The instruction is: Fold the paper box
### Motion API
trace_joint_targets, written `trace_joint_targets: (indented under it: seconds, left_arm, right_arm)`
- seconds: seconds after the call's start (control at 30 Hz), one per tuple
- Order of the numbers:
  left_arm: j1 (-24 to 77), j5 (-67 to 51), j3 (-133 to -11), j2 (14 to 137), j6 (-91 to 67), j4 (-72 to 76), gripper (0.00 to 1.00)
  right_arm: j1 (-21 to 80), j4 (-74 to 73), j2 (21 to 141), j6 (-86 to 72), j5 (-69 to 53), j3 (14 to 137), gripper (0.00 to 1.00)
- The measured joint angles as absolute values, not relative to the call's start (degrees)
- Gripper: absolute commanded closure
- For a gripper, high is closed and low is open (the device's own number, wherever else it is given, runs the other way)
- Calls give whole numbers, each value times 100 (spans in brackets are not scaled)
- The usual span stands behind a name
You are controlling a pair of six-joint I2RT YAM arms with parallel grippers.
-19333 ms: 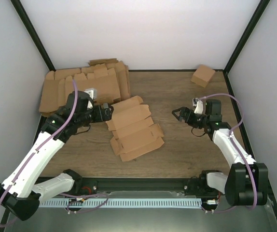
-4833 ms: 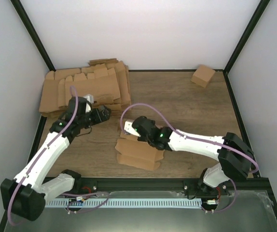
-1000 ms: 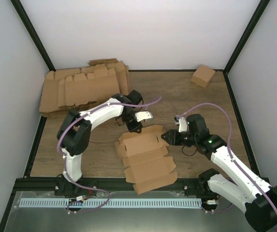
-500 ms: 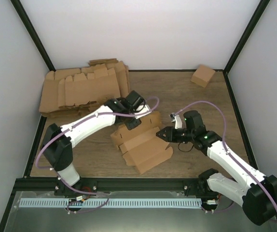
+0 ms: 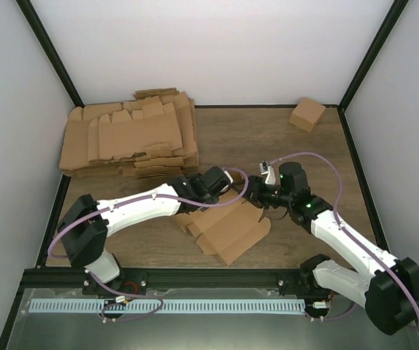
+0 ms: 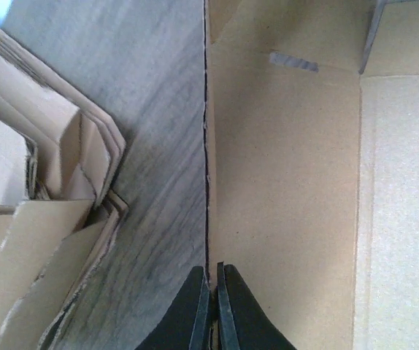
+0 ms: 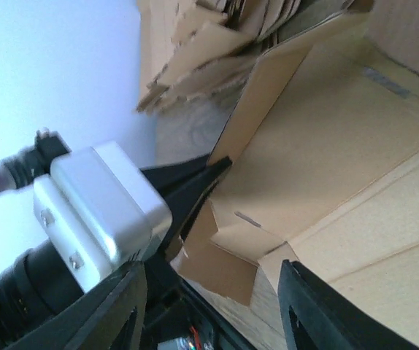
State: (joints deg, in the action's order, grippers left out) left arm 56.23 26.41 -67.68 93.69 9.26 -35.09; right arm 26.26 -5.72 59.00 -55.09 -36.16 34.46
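Observation:
The paper box (image 5: 231,227) is a flat brown cardboard blank lying partly folded on the table's near middle, with one panel raised. My left gripper (image 5: 226,191) reaches across from the left and is shut on the box's far edge. In the left wrist view its fingers (image 6: 198,306) pinch the thin cardboard edge (image 6: 208,248), with the panel (image 6: 290,189) spreading to the right. My right gripper (image 5: 256,202) stands open at the box's right end. In the right wrist view a small notched flap (image 7: 242,240) lies between its spread fingers (image 7: 308,313), beside the left gripper's silver camera housing (image 7: 100,208).
A thick pile of brown cardboard blanks (image 5: 129,135) fills the back left corner, and its edge lies close to the left gripper (image 6: 41,219). A small cube-like carton (image 5: 307,114) sits at the back right. Black frame posts and white walls bound the table.
The left gripper has swung right and nearer, dragging the box with it. The right gripper has moved in to the box's right end, and its jaws have narrowed.

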Motion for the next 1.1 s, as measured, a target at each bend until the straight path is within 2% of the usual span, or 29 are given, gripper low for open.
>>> trace_joint_targets:
  seconds: [0.17,0.47,0.57,0.77,1.1]
  left_arm:
    - [5826,2943,-6626,9170,899,-3177,96]
    - [6058,3387,-6361,9155,923,-2816,96]
    - [6132,3487,-6294,9155,923,-2727,96]
    - [6274,3647,-6243,9153,926,-2615,96]
    - [6405,3868,-6243,9155,921,-2574,96]
  right_arm:
    - [2622,-508,5507,-6442,-2875,3280,48]
    - [2622,-397,6005,-7555,-2473,3398,36]
    - [2622,-338,6230,-7802,-2464,3531,35]
    - [2622,-187,6554,-8158,-2464,3745,45]
    - [2622,60,7203,-8283,-2449,4091,55]
